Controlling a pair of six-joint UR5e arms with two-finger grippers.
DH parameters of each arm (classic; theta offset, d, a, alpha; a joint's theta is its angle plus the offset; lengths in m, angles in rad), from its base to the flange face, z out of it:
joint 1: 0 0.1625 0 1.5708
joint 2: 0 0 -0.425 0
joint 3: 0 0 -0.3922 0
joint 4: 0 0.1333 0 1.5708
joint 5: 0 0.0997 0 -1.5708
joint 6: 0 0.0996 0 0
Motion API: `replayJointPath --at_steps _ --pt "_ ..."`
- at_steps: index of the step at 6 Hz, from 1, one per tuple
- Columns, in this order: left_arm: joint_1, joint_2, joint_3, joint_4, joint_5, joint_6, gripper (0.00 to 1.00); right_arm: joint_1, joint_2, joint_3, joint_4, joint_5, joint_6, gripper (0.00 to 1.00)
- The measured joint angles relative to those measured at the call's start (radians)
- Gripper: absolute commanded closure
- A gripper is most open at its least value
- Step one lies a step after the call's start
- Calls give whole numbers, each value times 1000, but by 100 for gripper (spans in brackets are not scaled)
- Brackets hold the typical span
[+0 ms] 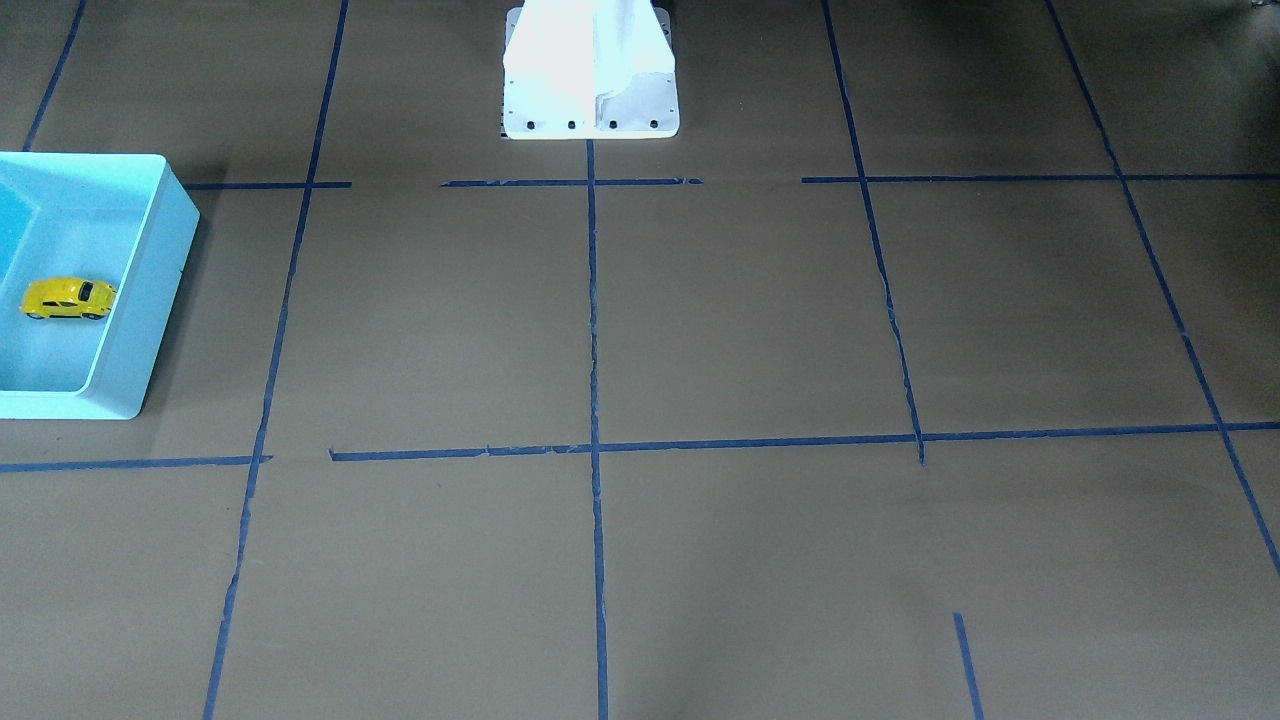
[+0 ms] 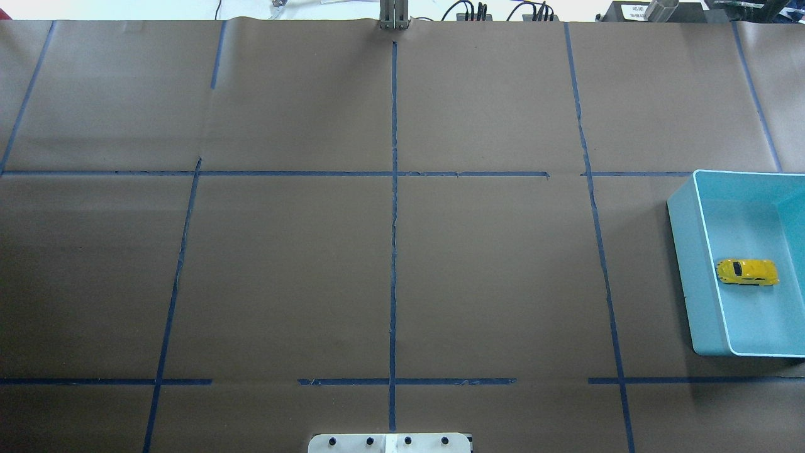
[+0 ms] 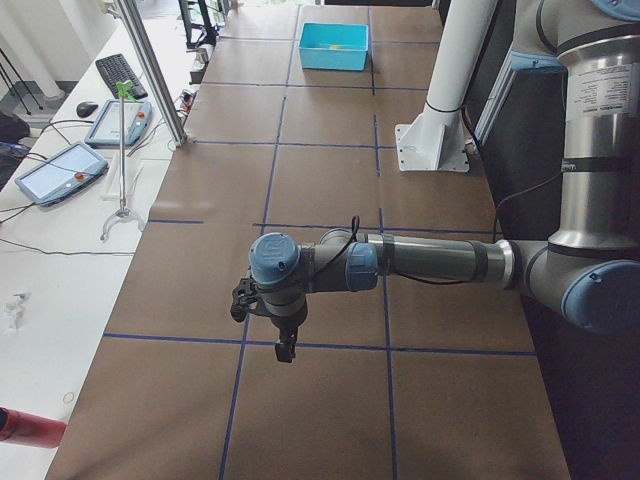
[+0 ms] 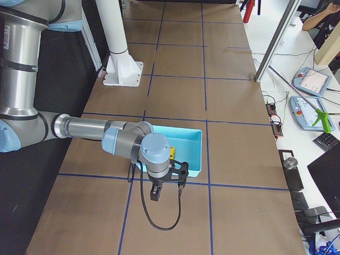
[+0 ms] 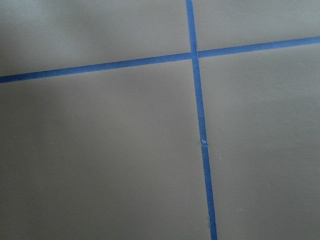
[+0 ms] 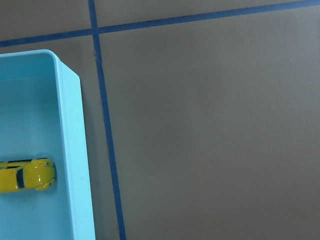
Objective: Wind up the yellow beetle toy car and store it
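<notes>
Yellow beetle toy car (image 2: 747, 272) sits on wheels inside turquoise bin (image 2: 682, 264), beside one wall. Left end effector (image 3: 284, 346) and right end effector (image 4: 168, 192) hang over bench, neither touching car; I cannot tell if fingers apart or together. I judge storing done; next move just keeps arms clear.

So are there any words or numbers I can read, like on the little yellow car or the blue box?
No text here can be read.
White label on the left arm: print too small to read.
White sign at the top right of the overhead view: blurred, unreadable.
On the yellow beetle toy car: no writing shows.
On the turquoise bin: no writing shows.
</notes>
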Motion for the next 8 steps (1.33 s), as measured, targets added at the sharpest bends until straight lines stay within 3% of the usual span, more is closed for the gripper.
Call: replayJointPath --at_steps 3,8 --pt "1 0 0 -1 0 0 0 -93 52 33 -6 -8 4 0" --pt "1 0 0 -5 1 0 0 -102 49 41 -3 -7 -6 0"
